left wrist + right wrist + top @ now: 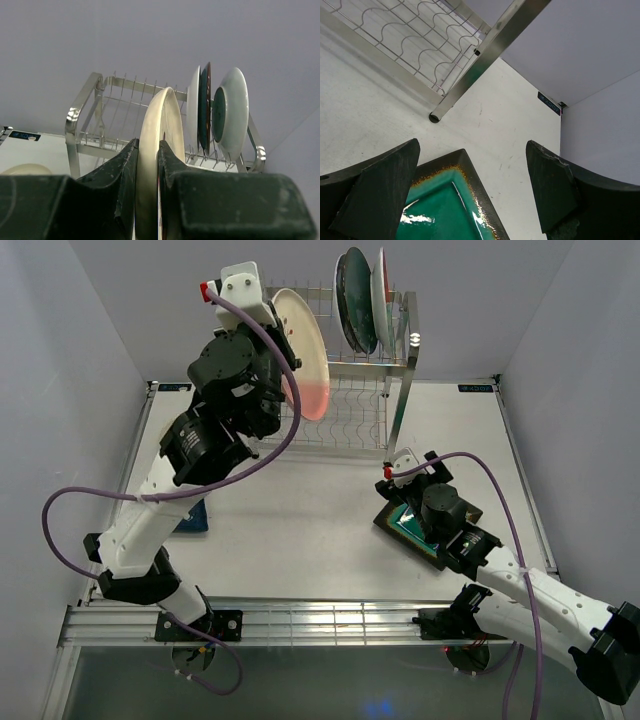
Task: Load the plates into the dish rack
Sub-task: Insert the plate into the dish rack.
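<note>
Left tool (pixel 148 150) clenched on the edge of the pink-and-cream plate (pixel 303 350). Plate upright at the dish rack (pixel 402 360) upper tier, left of three slotted plates (pixel 207 115). Right tool (pixel 472 150) released, jaws wide, over the square green plate (pixel 440 202) flat on the desk (pixel 300 530), near a rack leg.

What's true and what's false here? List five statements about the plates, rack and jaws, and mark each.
1. The left arm's jaws clamp the pink-and-cream plate on edge. True.
2. Plates stand upright in the dish rack, top tier. True.
3. The square green plate lies on the table. True.
4. The right arm's jaws are shut on it. False: they stand open over it.
5. The held plate lies flat on the table. False: it is raised beside the rack.
</note>
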Controlling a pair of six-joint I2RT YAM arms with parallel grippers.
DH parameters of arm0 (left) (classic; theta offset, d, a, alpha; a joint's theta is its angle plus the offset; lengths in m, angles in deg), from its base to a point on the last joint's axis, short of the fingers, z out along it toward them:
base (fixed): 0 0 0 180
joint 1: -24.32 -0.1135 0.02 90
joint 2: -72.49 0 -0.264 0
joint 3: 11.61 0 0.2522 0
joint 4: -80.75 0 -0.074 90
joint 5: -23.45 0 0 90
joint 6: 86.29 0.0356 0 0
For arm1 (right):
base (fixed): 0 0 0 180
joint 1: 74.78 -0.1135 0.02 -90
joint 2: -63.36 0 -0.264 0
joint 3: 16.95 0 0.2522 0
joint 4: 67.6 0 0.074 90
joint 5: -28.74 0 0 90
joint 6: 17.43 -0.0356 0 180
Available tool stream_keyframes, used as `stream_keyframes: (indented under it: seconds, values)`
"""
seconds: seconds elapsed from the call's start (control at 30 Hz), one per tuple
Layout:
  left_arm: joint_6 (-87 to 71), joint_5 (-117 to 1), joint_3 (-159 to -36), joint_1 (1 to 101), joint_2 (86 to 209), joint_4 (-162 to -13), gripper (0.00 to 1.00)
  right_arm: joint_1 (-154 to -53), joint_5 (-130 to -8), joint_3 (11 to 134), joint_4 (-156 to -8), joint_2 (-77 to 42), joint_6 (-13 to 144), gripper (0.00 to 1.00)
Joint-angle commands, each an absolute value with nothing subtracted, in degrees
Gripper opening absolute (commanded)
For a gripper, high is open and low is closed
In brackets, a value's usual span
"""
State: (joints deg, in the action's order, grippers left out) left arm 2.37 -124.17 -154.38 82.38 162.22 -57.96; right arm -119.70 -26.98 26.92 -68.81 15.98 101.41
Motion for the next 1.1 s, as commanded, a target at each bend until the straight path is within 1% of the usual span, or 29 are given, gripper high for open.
stream_keyframes:
  seconds: [0.0, 0.17, 0.2, 0.23, 0.27, 0.3, 0.4, 0.63, 1.07]
  values:
    - [1.6, -120.6, -161.9, 78.5, 162.6, -60.4, 0.0, -119.2, -27.1, 27.0, -66.0, 17.0, 100.4, 0.92]
    - [-7.2, -109.4, -162.2, 68.3, 163.3, -54.3, 0.0, -119.0, -27.3, 27.0, -66.1, 17.1, 100.3, 0.92]
    - [-10.5, -103.8, -161.3, 65.0, 163.9, -53.9, 0.0, -118.9, -27.3, 26.9, -66.1, 17.3, 100.3, 0.92]
    - [-10.5, -103.7, -161.2, 64.9, 163.9, -53.6, 0.0, -118.9, -27.3, 26.9, -66.1, 17.3, 100.3, 0.92]
    - [-11.5, -102.2, -161.4, 62.3, 164.8, -53.1, 0.0, -118.8, -27.4, 27.0, -66.2, 17.2, 100.3, 0.92]
    - [-12.7, -98.8, -162.0, 60.8, 165.2, -52.6, 0.0, -118.7, -27.4, 26.9, -66.2, 17.4, 100.3, 0.92]
    - [-16.8, -93.6, -161.6, 56.0, 165.9, -52.5, 0.0, -118.5, -27.6, 26.9, -66.2, 17.4, 100.3, 0.92]
    - [-17.6, -90.9, -158.9, 54.3, 164.7, -58.0, 0.0, -118.0, -28.0, 26.5, -66.2, 17.7, 100.3, 0.92]
    - [-19.1, -88.7, -159.2, 54.1, 164.2, -60.2, 0.0, -117.9, -28.6, 26.5, -66.2, 17.4, 100.4, 0.92]
